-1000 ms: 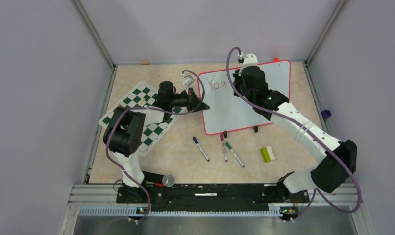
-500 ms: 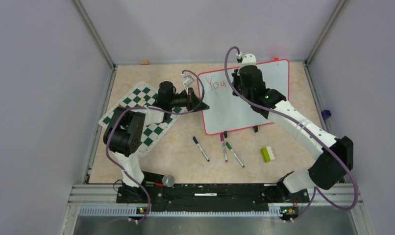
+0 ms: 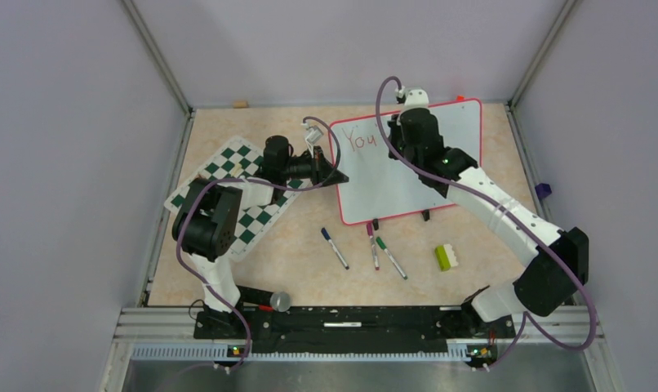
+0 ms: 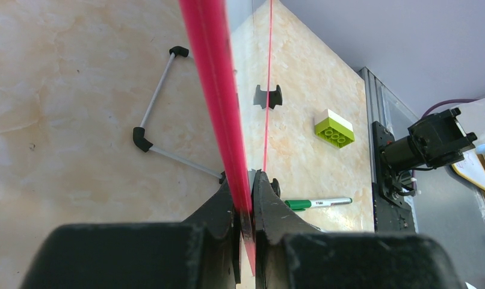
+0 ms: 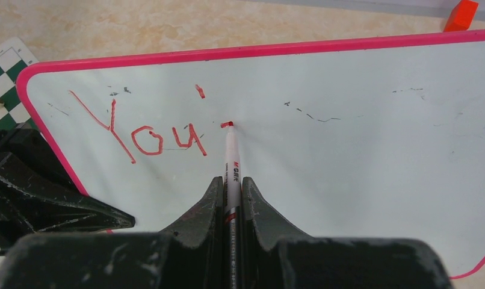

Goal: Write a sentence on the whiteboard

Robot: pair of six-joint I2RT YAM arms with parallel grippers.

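The whiteboard (image 3: 399, 175) with a red-pink frame stands at the back middle, with "You" in red at its upper left (image 5: 138, 135). My left gripper (image 3: 335, 175) is shut on the board's left frame edge (image 4: 213, 90). My right gripper (image 5: 231, 183) is shut on a red marker (image 5: 230, 156). The marker's tip touches the board just right of "You", at a short red stroke, with a small red mark above it. In the top view the right gripper (image 3: 407, 122) is over the board's upper middle.
A green-and-white chess mat (image 3: 240, 192) lies left of the board. A blue marker (image 3: 335, 247), a purple marker (image 3: 372, 245) and a green marker (image 3: 391, 257) lie in front of it. A green-white brick (image 3: 446, 257) lies front right. A small red block (image 5: 463, 15) sits behind the board.
My right arm has shifted very slightly to the back and left from one second ago. My left arm has not moved.
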